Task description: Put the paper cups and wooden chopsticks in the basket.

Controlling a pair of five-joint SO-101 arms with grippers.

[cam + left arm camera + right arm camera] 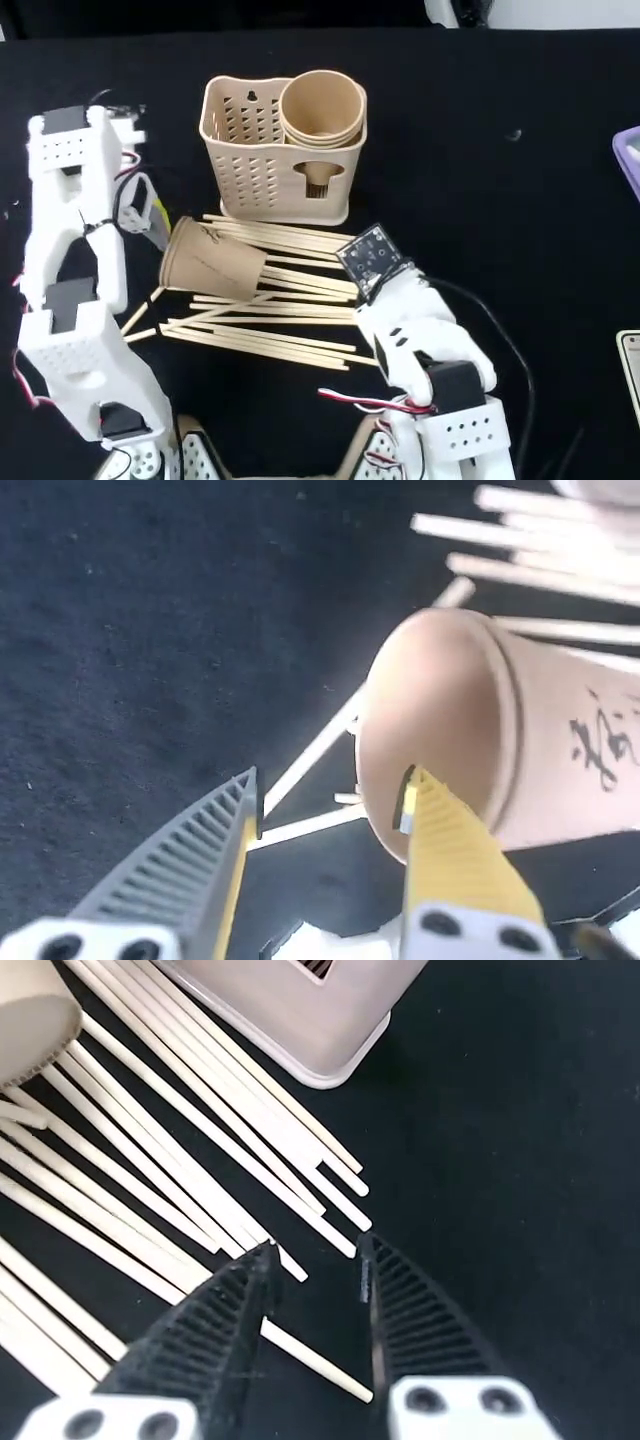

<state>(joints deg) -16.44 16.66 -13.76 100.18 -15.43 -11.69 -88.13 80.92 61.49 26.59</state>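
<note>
basket (245,150): upright at the far centre of the black table (520,220), two compartments.
stacked cups (322,105): paper cups nested together, standing in the basket's right compartment.
loose cup (212,262): on its side just near of the basket, resting across some chopsticks, well outside the basket.
chopsticks (290,315): wooden, spread flat on the table between basket and arms, mostly running left to right.
left gripper (330,780): released, fingers spread wide at the loose cup's left end; one finger lies in front of that end, the other is off to its side. Cannot tell if they touch.
right gripper (316,1248): released and holding nothing, low over the right-hand tips of the chopsticks.
</note>
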